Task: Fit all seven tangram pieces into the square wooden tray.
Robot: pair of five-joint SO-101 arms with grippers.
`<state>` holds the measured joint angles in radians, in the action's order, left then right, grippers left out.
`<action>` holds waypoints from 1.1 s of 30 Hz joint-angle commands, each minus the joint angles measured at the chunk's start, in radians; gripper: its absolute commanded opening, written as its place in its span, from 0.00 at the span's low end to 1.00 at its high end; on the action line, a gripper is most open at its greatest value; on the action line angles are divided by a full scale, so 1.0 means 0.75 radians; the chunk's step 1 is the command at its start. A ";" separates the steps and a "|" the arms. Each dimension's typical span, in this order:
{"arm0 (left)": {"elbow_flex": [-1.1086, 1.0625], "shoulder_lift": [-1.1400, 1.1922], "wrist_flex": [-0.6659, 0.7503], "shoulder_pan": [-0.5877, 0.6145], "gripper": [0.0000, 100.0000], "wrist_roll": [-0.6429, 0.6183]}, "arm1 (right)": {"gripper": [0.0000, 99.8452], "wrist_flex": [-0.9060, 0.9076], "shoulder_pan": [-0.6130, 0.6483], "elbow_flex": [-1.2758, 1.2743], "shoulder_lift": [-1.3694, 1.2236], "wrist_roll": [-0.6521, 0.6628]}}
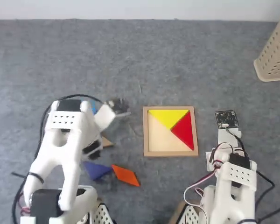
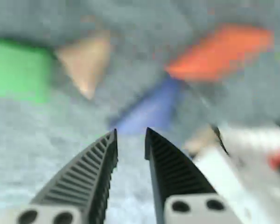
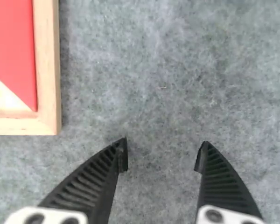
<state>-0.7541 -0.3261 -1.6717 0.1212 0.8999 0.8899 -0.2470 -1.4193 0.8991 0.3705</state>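
Picking up the blue triangle (image 2: 149, 112), well off the tray (image 1: 170, 153) on the left arm's side, likely needs the left gripper (image 2: 130, 133), barely parted and empty, widened; the right gripper (image 3: 163, 149) gapes empty beside the tray.

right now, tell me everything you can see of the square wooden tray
The wooden tray is a shallow square of pale wood, with a raised, slightly darker rim around a lighter floor. It lies flat on the grey carpet. Two pieces lie inside it: a yellow triangle along the far edge and a red triangle along the right edge, meeting near the middle. The rest of the floor, near and left, is bare. Nothing else touches it.
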 commanded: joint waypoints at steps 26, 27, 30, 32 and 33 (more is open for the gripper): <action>-0.525 -0.119 0.788 0.088 0.21 0.239 | 0.24 -0.021 0.021 0.006 -0.009 -0.002; -0.504 -0.119 0.802 0.078 0.21 0.209 | 0.24 -0.021 0.021 0.006 -0.009 -0.002; -0.431 -0.139 0.802 0.045 0.21 0.137 | 0.24 -0.021 0.021 0.006 -0.009 -0.002; -0.373 -0.143 0.816 0.018 0.21 0.053 | 0.24 -0.021 0.021 0.006 -0.009 -0.002; -0.339 -0.143 0.810 0.006 0.21 0.010 | 0.24 -0.021 0.021 0.006 -0.009 -0.002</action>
<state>-1.0840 -0.4304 -1.0825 0.1519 0.9996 0.8899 -0.2470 -1.4193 0.8991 0.3705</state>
